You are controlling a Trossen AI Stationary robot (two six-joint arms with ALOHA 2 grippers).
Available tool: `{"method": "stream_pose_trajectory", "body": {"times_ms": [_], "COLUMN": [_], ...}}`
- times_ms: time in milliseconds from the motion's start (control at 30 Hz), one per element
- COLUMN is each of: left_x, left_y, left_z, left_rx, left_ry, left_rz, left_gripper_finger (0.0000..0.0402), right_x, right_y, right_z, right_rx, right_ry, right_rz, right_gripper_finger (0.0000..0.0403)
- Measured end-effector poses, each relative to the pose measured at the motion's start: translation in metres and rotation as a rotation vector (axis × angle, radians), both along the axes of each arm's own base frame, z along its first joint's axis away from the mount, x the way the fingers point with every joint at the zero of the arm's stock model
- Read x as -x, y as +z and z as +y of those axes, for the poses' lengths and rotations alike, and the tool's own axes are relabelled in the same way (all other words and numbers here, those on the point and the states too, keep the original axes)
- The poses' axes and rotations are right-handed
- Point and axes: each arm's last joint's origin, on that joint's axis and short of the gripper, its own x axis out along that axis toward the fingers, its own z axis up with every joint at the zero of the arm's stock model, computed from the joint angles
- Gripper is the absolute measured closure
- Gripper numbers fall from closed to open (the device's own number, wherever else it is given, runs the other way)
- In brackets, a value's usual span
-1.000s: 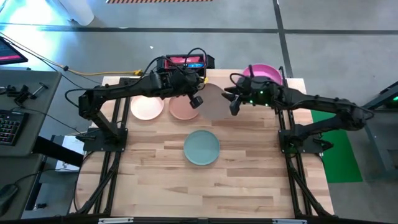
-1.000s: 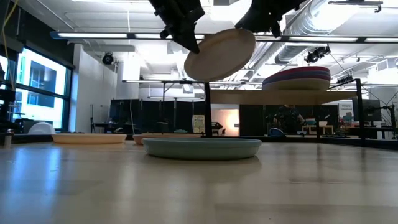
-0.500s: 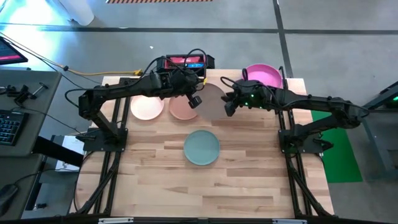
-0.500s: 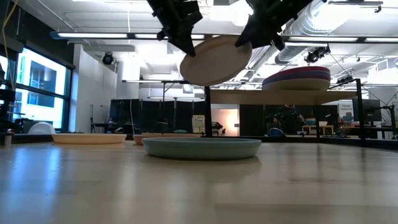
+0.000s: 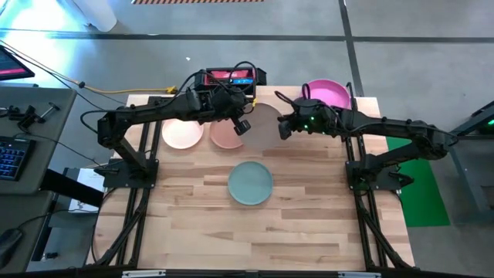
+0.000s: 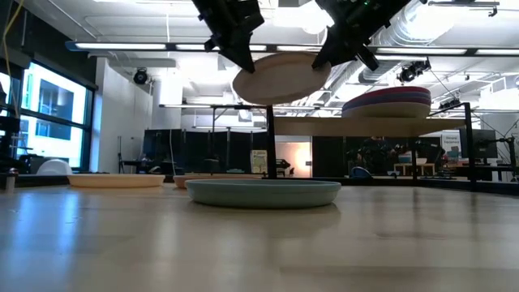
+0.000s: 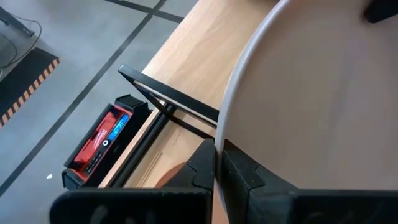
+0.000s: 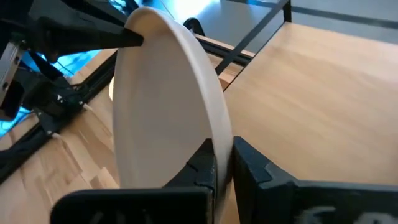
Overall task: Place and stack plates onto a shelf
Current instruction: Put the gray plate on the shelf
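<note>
Cream and matte, one plate point(image 5: 263, 126) hangs in the air above the far middle of the table point(image 5: 309, 232), pinched at opposite rim edges by both arms. The left gripper point(image 5: 242, 126) is clamped on its left rim; the right gripper point(image 5: 284, 130) is closed on its right rim — the right wrist view shows the two dark fingers point(image 8: 255, 171) either side of the plate's edge.

In the low view the plate point(image 6: 280, 79) sits nearly level, well clear of the teal-green plate point(image 6: 263, 193) lying on the tabletop below it, and slightly higher than the shelf point(image 6: 357, 126). The shelf's near edge is beside the held plate's right rim, with the right gripper point(image 6: 336, 55) between them. A stack of plates point(image 6: 387, 101) rests on the shelf, magenta on top point(image 5: 327, 93) in the high view. The pale pink plate point(image 5: 182, 132) and the terracotta plate point(image 5: 225, 135) lie side by side on the table at the left, the terracotta one just beside the left gripper. The near half of the table is open wood.

A second ago the right gripper stood open and apart from the rim, and the plate tilted with its right side raised; since then those fingers have closed on the edge and the plate has flattened and shifted slightly left.
</note>
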Motion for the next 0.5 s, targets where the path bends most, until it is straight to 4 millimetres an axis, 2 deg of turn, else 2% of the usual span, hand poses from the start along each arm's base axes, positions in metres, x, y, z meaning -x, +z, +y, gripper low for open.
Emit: {"method": "stream_pose_trajectory", "body": {"times_ms": [500], "left_x": [0.0039], "left_y": [0.003], "left_z": [0.009], "left_rx": [0.097], "left_ry": [-0.066], "left_rz": [-0.051], "left_gripper_finger": [0.0322], "right_x": [0.0018], "right_y": [-0.0016], "right_z": [-0.001], "right_rx": [-0.039], "right_ry": [-0.069], "right_rz": [-0.006], "right_gripper_finger": [0.0403]}}
